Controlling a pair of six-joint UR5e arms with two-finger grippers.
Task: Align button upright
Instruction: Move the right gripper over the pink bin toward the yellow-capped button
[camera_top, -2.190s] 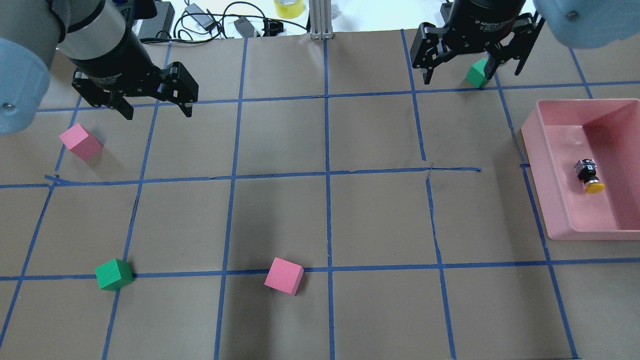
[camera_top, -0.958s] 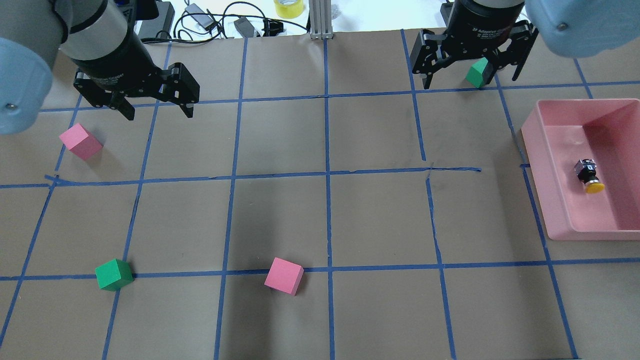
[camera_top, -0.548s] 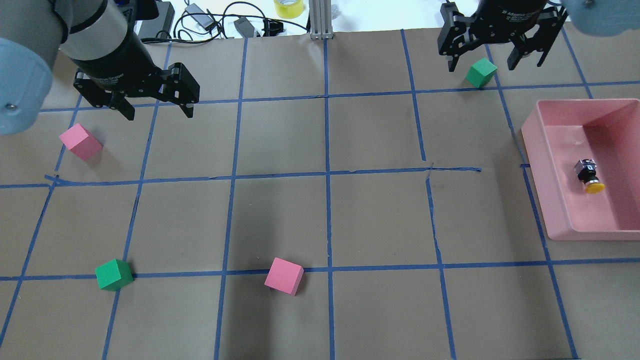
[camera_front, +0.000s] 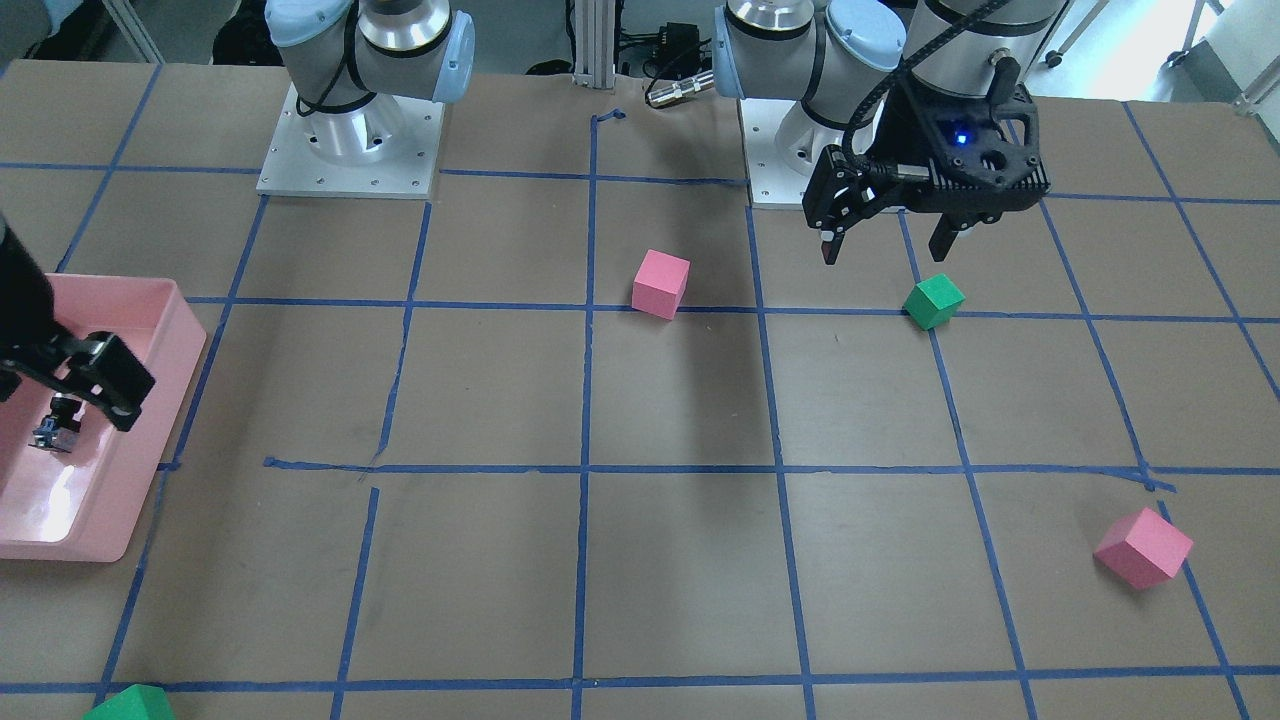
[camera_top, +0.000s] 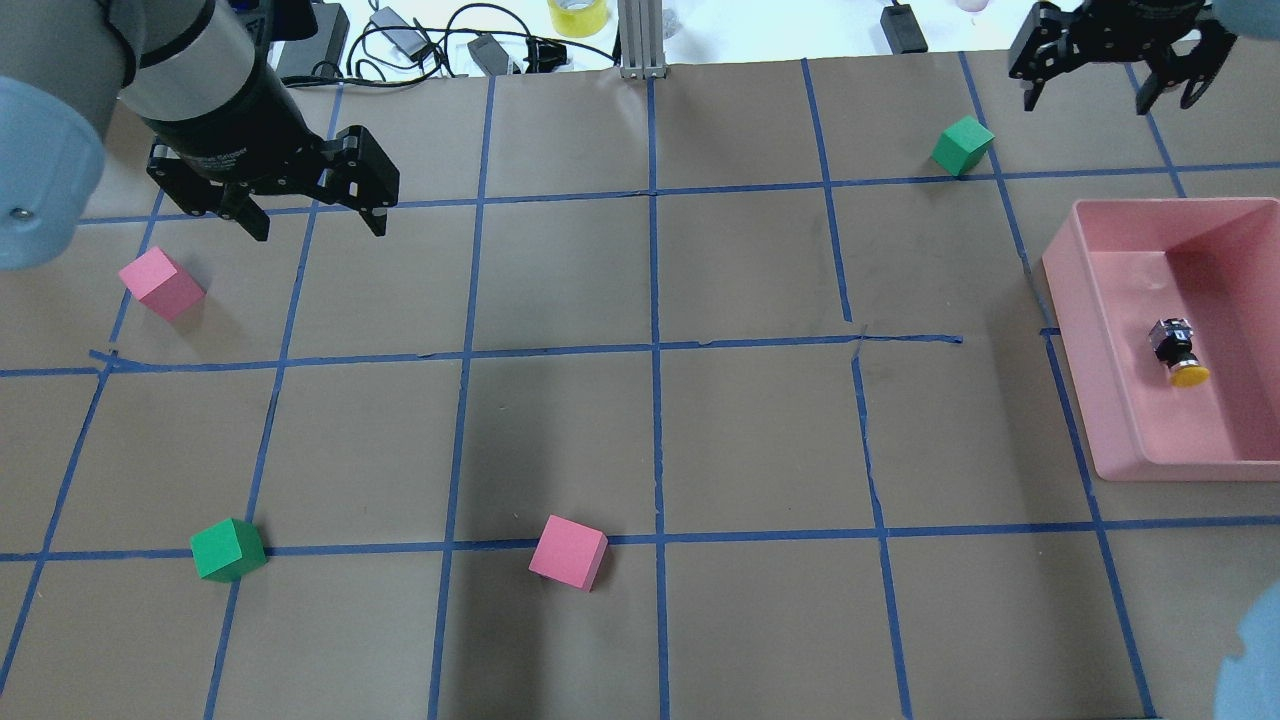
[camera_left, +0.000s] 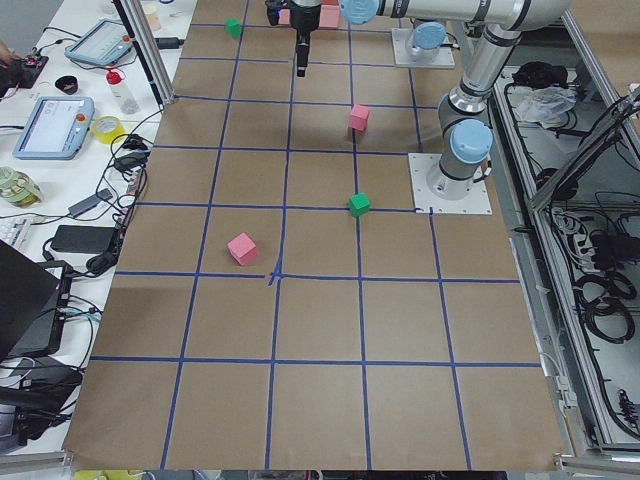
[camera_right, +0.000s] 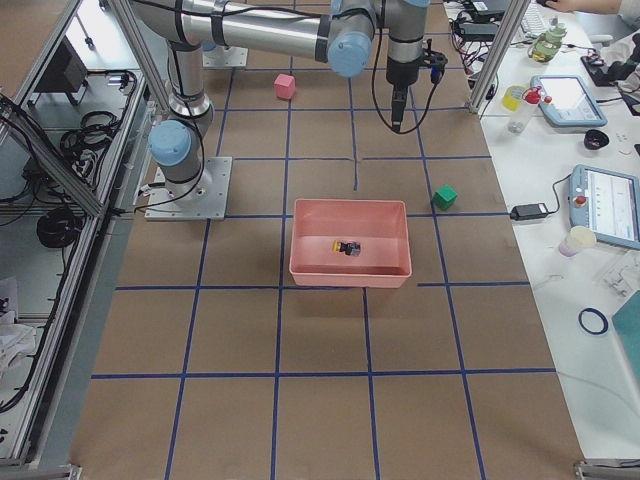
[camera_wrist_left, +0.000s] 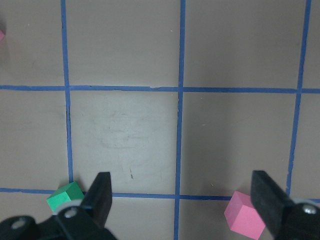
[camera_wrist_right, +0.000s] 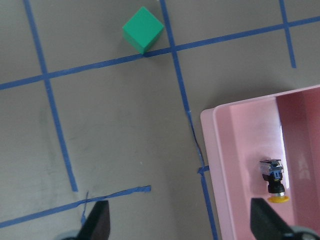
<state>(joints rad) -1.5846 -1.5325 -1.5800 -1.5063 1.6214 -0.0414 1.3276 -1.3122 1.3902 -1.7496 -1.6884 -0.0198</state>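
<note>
The button (camera_top: 1178, 355) lies on its side in the pink bin (camera_top: 1105, 400), with its yellow cap toward the robot and its grey base away. It also shows in the right wrist view (camera_wrist_right: 274, 181) and the exterior right view (camera_right: 348, 247). My right gripper (camera_top: 1108, 82) is open and empty. It hangs high near the table's far edge, above and beyond the bin. My left gripper (camera_top: 318, 226) is open and empty over the far left of the table, above bare paper beside a pink cube (camera_top: 160, 283).
A green cube (camera_top: 962, 146) sits left of my right gripper. Another green cube (camera_top: 227, 549) and a second pink cube (camera_top: 568, 552) sit toward the near edge. Cables and a yellow tape roll (camera_top: 576, 14) lie beyond the far edge.
My right gripper has moved right and away from above the green cube, toward the far right corner. It stays open. The left arm, cubes and button have not moved.
</note>
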